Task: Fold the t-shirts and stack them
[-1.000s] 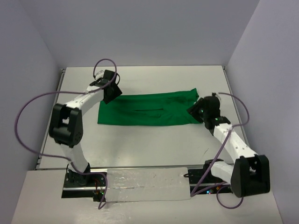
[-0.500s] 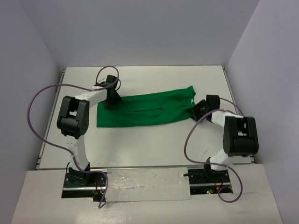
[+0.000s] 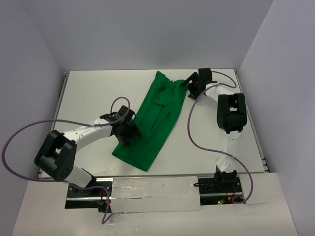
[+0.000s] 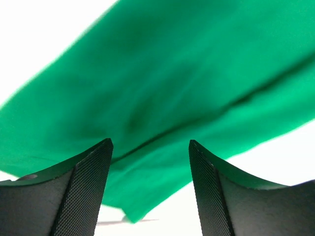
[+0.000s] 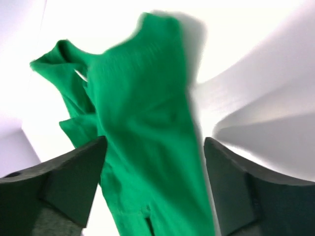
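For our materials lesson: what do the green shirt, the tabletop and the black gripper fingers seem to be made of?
Shirt: soft matte cloth; it folds and wrinkles. Tabletop: smooth, hard white sheet, probably laminate or painted board. Fingers: black, likely plastic or rubber, with a fine cross-hatched texture.

A robot lab cell — bare walls point(image 3: 147, 34), white table point(image 3: 93, 93).

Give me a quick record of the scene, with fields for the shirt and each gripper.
shirt: green t-shirt, folded into a long strip
position: diagonal on the table, one end far, one near
left gripper: open, at the left edge of the strip's near half
right gripper: open, beside the strip's far end
stack: not started, one shirt in view
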Available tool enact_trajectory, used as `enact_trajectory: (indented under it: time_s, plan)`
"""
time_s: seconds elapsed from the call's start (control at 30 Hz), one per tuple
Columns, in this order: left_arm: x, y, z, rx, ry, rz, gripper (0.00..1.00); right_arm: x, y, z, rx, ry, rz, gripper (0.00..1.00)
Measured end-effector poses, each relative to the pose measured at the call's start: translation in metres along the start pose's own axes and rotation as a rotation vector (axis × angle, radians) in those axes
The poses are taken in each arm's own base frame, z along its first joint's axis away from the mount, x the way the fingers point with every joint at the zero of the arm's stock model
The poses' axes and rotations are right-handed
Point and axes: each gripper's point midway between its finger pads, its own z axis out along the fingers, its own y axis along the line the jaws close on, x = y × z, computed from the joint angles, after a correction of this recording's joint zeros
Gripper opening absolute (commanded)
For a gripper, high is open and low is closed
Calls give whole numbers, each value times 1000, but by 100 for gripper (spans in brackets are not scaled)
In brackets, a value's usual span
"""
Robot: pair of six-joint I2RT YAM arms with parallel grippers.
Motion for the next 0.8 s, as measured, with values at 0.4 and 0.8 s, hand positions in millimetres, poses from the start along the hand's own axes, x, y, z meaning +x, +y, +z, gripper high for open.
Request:
enact_trajectory:
  time_s: [0.4,0.8]
  plan:
    - [-139,-61,-117,174,-367,-68,74,73,-1,-156,-59,-99,-234,84]
    - [-166,-16,-131,130,-416,-88,71,224,-83,-137,24,235,-311,53]
